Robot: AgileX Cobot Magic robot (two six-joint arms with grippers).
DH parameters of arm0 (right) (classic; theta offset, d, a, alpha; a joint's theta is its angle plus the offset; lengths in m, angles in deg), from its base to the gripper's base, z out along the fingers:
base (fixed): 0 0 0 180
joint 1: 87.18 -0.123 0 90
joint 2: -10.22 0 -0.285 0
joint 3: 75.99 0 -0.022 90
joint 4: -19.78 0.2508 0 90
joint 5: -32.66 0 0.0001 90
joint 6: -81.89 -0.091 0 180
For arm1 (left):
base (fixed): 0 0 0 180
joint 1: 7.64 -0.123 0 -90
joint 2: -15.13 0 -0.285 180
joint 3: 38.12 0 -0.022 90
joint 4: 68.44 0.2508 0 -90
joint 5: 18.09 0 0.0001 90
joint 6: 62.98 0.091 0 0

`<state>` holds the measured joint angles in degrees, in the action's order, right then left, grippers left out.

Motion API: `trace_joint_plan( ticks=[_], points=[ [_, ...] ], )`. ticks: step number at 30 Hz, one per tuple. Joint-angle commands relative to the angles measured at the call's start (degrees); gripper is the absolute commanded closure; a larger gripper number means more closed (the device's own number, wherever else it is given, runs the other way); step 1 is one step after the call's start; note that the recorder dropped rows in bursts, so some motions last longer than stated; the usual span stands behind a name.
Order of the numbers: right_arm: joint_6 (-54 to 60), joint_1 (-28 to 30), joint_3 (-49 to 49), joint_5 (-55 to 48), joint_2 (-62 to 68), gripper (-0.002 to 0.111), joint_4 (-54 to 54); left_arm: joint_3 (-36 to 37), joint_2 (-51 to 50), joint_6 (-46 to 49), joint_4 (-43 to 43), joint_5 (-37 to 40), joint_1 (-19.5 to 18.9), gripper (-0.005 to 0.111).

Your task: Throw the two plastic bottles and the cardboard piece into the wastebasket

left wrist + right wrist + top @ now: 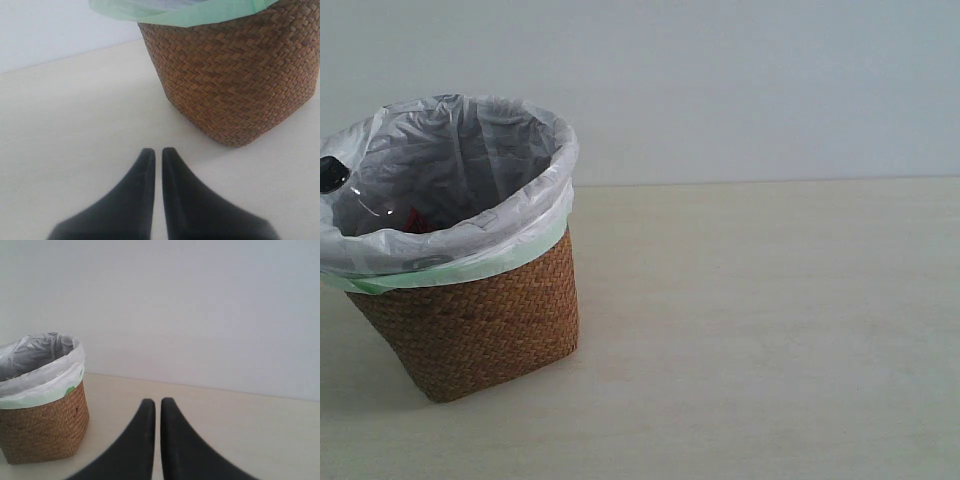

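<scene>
Your left gripper (pixel 156 151) held its two dark jaws together, only a hairline slit between them and nothing in their grip, low over the pale table (pixel 75 125). Just beyond the tips stood the wastebasket (pixel 235 75). Its brown weave filled much of that wrist camera's view, and the pale green edge of the liner bag (pixel 190 12) was folded over its rim. Your right gripper (pixel 157 402) was likewise closed and empty. It hung farther off, the basket well apart from it and a plain pale wall (pixel 200 305) behind.

In the exterior view the wastebasket sat at the left of the frame on the otherwise bare-looking tabletop, the white bag billowing over its rim. Inside, toward the left edge of the frame, lay the clear bottle (pixel 375 205). Its black cap (pixel 330 173) rested against the bag at the far left, and a scrap of its red label (pixel 415 220) showed just above the bag's front fold. The rest of the basket's inside lay hidden below the rim.
</scene>
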<state>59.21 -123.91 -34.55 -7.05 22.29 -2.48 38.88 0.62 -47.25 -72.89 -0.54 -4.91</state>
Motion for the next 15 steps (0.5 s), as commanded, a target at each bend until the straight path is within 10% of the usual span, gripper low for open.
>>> trace_joint_plan(
  ticks=[1, 15],
  points=[
    [0.04, 5.04, 0.39, 0.49, -0.38, 0.107, 4.04, 0.22, 0.34, -0.54, -0.49, -0.17, -0.17, 0.103],
    [0.14, 22.04, 0.39, 0.49, -3.13, 0.107, 23.81, 0.22, 0.34, -0.54, -0.49, -0.17, -0.17, 0.103]
  ],
)
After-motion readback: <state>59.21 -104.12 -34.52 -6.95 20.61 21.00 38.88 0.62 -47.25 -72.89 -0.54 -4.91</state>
